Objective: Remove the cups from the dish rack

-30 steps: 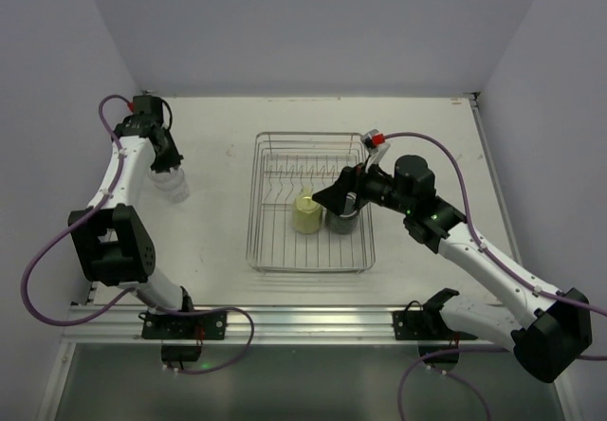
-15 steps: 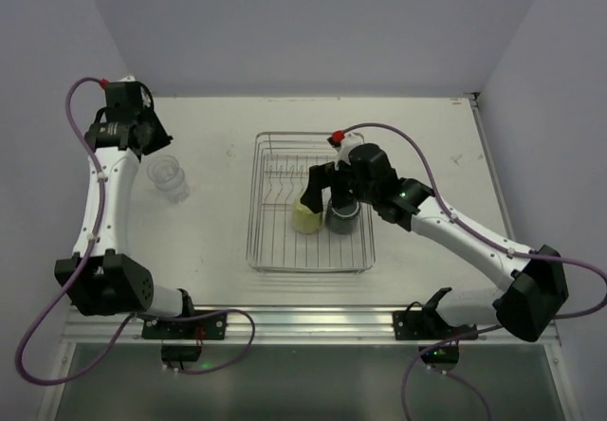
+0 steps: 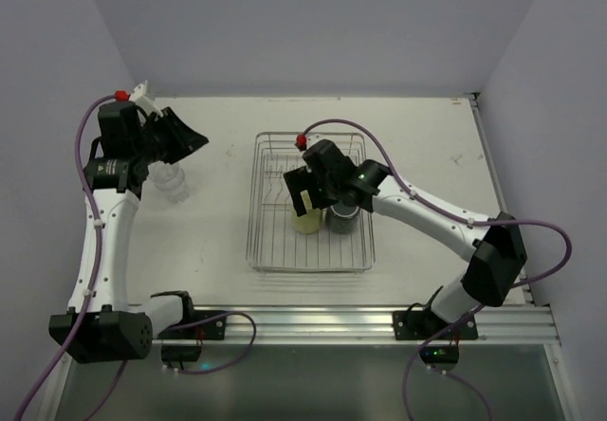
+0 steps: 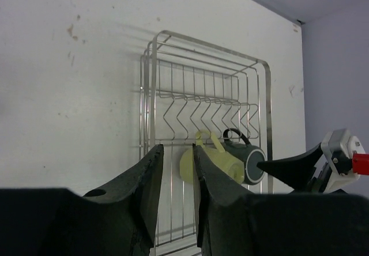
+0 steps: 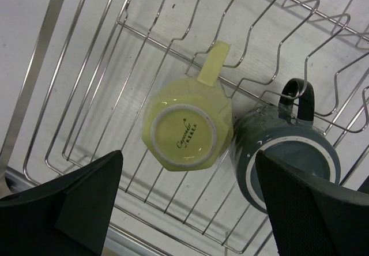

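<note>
The silver wire dish rack (image 3: 254,203) sits mid-table. Inside it, a pale yellow cup (image 3: 306,220) and a dark grey mug (image 3: 341,218) lie bottom-up against the prongs. My right gripper (image 3: 302,190) hovers just above the yellow cup, wide open and empty. In the right wrist view the yellow cup (image 5: 187,129) lies between the fingers and the mug (image 5: 285,158) is beside it. Clear tumblers (image 3: 171,182) stand on the table at the left. My left gripper (image 3: 193,138) is raised above them, open and empty, facing the rack (image 4: 173,34).
The rack's row of upright prongs (image 5: 277,14) runs just behind both cups. The side walls stand close at left and right. The right arm's purple cable (image 3: 379,141) arcs over the rack's far side.
My left gripper has lifted off the tumblers and swung up and right, empty. My right gripper has moved down and slightly left towards the yellow cup.
</note>
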Available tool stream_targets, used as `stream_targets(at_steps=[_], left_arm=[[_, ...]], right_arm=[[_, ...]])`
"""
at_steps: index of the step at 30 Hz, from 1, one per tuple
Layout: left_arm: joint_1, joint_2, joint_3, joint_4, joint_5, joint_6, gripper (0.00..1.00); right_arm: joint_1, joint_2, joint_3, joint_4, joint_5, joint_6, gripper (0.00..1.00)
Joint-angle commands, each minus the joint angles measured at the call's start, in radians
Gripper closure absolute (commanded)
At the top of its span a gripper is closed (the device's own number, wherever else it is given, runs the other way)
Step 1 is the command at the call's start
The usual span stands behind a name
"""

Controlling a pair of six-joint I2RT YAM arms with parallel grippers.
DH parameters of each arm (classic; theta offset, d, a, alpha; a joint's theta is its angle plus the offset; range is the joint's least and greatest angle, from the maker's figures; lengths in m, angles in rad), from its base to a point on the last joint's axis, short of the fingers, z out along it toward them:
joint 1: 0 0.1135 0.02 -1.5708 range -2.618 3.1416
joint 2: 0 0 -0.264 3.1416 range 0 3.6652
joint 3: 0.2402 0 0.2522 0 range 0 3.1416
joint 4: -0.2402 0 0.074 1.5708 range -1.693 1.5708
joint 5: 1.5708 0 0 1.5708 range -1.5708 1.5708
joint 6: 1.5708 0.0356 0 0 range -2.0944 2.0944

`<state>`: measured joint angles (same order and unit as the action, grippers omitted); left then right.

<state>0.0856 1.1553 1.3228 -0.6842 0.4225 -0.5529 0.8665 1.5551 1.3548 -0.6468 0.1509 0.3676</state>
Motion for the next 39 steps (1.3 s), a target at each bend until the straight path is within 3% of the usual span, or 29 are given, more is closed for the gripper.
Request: stream_targets(at_steps=[1,7,21,39], left_arm=[[-0.023,-0.016,-0.054,0.066,0.099,-0.048,0.70],[-0.040,-0.045,-0.105,0.084,0.108,-0.058,0.68],[-0.041,-0.071,-0.168,0.107,0.151,-0.044,0.66],[-0.040,-0.078,-0.198,0.107,0.168,-0.015,0.65]], right_arm=[[0.029,0.055,0.120,-0.150,0.110,0.054,0.01],[0.042,0.158,0.236,-0.257,0.131,0.146,0.01],[0.057,0.261,0.296,-0.272,0.108,0.249,0.01],[0.060,0.376,0.362,-0.346,0.219,0.507,0.01]])
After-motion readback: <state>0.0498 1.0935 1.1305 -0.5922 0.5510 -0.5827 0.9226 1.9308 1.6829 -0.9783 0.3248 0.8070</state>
